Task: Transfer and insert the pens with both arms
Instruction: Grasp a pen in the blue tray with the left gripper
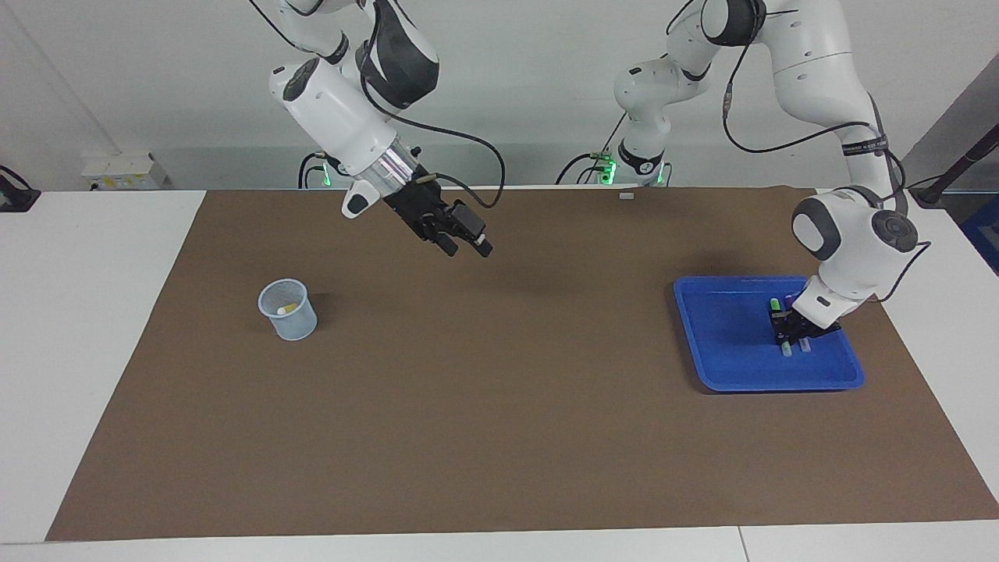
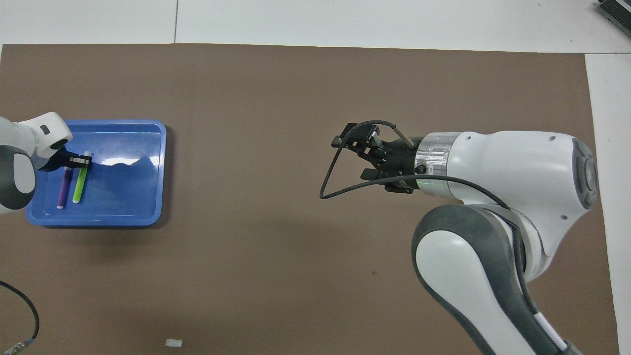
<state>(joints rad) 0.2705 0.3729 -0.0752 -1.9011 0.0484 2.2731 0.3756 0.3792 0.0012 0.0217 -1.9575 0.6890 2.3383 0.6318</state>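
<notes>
The light green pen [image 2: 79, 185] lies in the blue tray [image 2: 133, 197], toward the left arm's end of the tabletop, with the purple pen [image 2: 63, 190] just beside it. The left claw [image 1: 790, 334] is down on the green pen, pressed together and pinching it near the end farther from the robots. In the overhead view that pen sits slightly slanted against the purple one, so I judge it is being lifted at that end.

These pens look light, stiff and smooth-bodied: easy to carry, but a slim round barrel can roll or swivel between 2 flat fingers. A pinch near 1 end, as here, leaves the long free end to sag or swing. For a handover that may suit, since it leaves plenty of bare barrel for the other claw to take.

The purple pen is close enough to be nudged as the green one comes away.

Well apart, toward the right arm's end, the mesh cup [image 1: 288, 310] already holds the yellow pen [image 1: 287, 309]. The right claw [image 1: 467, 246] hangs spread wide and empty over the brown mat [image 1: 499, 437], between cup and tray, waiting.
</notes>
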